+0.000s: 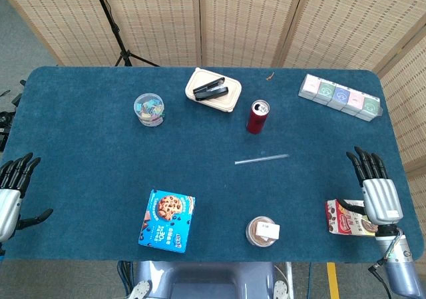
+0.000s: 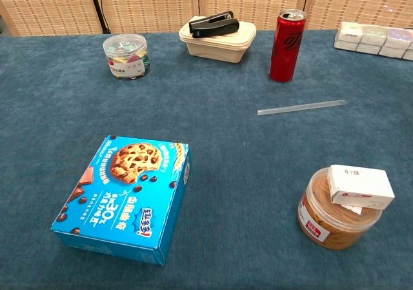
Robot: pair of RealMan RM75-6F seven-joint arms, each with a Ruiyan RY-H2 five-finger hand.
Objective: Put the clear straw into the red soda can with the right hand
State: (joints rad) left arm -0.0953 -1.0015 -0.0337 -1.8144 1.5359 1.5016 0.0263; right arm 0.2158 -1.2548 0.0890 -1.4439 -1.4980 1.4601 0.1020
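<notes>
The clear straw lies flat on the blue cloth, just in front of the red soda can, which stands upright with its top open. My right hand hovers at the table's right edge in the head view, fingers stretched out and apart, holding nothing, well to the right of the straw. My left hand is at the left edge, fingers spread and empty. Neither hand shows in the chest view.
A blue cookie box and a round tub with a small white box on top sit near the front. A snack pack lies under my right hand. Behind are a clip jar, a beige tray with stapler and a carton row.
</notes>
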